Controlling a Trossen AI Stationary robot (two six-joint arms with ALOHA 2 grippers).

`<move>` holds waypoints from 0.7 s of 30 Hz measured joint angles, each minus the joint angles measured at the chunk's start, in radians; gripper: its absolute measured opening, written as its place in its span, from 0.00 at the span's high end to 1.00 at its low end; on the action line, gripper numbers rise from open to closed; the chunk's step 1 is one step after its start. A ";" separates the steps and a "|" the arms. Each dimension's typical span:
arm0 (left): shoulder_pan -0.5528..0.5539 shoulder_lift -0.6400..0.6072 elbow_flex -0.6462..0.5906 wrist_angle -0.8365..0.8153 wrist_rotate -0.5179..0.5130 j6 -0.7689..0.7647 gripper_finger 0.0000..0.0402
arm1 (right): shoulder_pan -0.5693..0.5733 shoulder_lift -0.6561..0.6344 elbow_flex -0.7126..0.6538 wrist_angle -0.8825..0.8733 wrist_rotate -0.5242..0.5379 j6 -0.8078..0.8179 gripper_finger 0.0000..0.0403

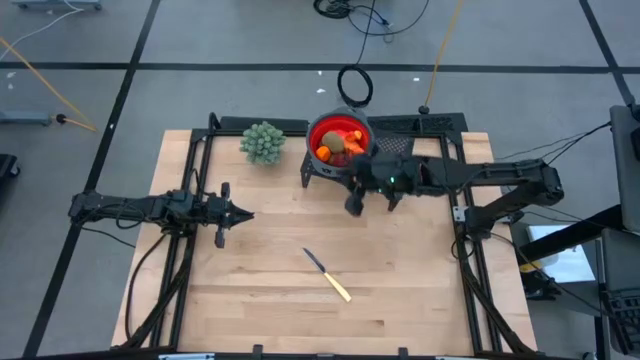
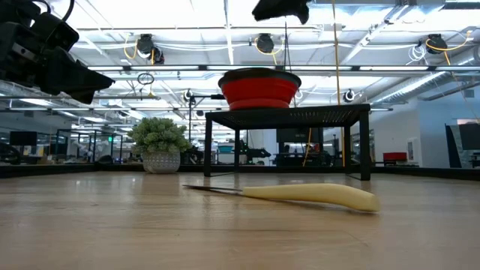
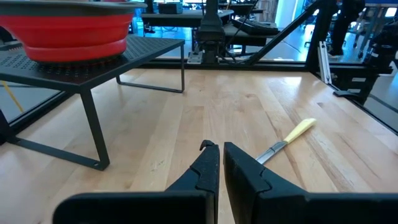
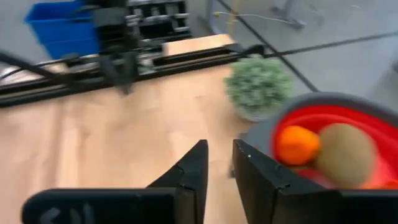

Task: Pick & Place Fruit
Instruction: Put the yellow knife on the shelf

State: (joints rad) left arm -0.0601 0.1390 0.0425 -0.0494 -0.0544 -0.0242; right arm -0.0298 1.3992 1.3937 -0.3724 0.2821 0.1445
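Right gripper (image 4: pixel 217 163) I see hovering just beside the red bowl (image 1: pixel 338 128) holding fruit (image 1: pixel 336 147), fingers narrowly apart, gripping nothing; left gripper (image 3: pixel 220 163) waits shut, empty.

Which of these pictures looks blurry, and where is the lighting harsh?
Right wrist view: smeared, softening the green potted plant and the orange and brown fruit in the red bowl. Low view: bright ceiling lights wash out the background; the pale-handled knife stays sharp. High view: even light.
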 joint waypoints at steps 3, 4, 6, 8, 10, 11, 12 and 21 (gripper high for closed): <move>0.000 0.000 0.000 0.000 0.000 0.000 0.94 | 0.077 0.000 0.000 0.000 0.000 0.000 0.87; 0.000 0.000 0.000 0.000 0.000 -0.001 0.94 | 0.102 -0.001 0.000 0.000 0.000 0.000 0.88; 0.000 0.000 0.000 0.000 0.000 -0.001 0.94 | 0.150 0.000 0.000 0.000 0.000 0.004 0.90; 0.000 0.000 0.000 0.000 0.000 0.000 0.94 | 0.197 0.000 0.000 0.000 -0.001 0.016 0.93; 0.000 0.000 0.000 0.000 0.000 0.000 0.94 | 0.239 0.000 0.000 0.000 -0.003 0.023 0.95; 0.000 0.000 0.000 0.000 0.000 0.000 0.94 | 0.259 0.000 0.000 0.000 -0.013 0.024 0.96; 0.000 0.000 0.000 0.000 0.000 0.000 0.94 | 0.277 0.000 0.000 -0.001 -0.029 0.023 0.96; 0.000 0.000 0.000 0.000 0.000 0.003 0.94 | 0.399 0.050 0.000 0.004 -0.062 0.071 1.00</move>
State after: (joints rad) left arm -0.0603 0.1392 0.0425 -0.0494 -0.0544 -0.0216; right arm 0.3692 1.4489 1.3937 -0.3685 0.2203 0.2153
